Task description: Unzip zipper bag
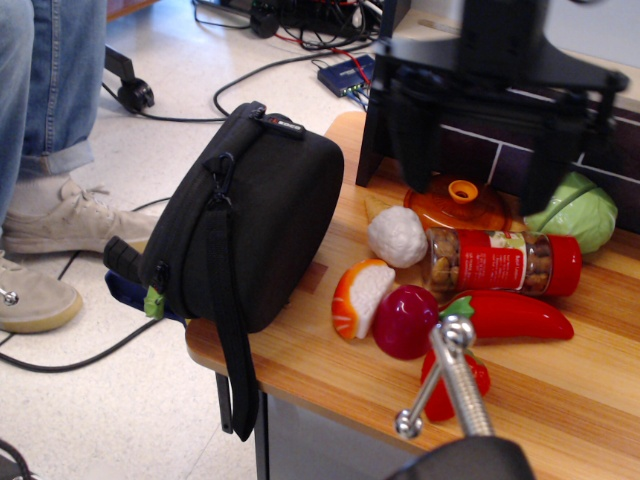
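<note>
Single oblique view of the desk, read from largest item to smallest. The zipper bag stands on its edge at the desk's 9 o'clock corner, overhanging the floor side; its zipper track runs around the rim facing 9 o'clock, its strap hangs down past the desk edge toward 6 o'clock, and a small green tag shows at the lower rim. I judge the bag fully closed, so the unzipping proper is not yet begun and the approach is the step in hand. My pincer hangs at 1 o'clock, over the orange lid and cabbage, well apart from the bag; its two dark fingers stand widely spread with nothing between them. The toy foods lie between: nut jar, red pepper, red radish, orange slice, white garlic. The next move, in my judgement, calls for carrying the pincer toward 9 o'clock above these foods, then finding the zipper pull near the bag's upper rim; I cannot place that pull with certainty.
</note>
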Tool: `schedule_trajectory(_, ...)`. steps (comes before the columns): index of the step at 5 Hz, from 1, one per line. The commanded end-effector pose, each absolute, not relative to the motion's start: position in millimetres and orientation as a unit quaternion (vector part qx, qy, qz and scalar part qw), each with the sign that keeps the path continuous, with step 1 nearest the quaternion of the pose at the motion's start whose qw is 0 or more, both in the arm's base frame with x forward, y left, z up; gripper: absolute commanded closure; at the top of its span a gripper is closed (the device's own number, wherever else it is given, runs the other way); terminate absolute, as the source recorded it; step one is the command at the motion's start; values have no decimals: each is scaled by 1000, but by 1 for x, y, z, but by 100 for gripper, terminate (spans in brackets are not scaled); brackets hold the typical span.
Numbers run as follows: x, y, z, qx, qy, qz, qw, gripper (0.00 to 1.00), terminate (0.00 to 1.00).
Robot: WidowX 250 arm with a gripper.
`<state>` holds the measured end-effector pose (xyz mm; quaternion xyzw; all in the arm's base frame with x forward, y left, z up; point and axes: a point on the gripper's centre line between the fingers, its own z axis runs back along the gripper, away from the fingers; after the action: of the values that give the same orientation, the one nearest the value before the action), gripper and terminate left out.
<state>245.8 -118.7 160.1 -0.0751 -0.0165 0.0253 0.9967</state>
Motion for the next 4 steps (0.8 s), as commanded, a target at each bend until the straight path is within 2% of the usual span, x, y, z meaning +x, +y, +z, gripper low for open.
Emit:
schedule_trajectory(1,214,-60,168,-89,-26,17,996,0,0)
schedule_trajectory(2,194,-28,153,-69,-38,-4,997,0,0)
schedule_trajectory(3,183,-1,137,-39,-43,-18,998,0,0)
schedule_trajectory(4,179,19,111,-8,-48,-26,998,0,0)
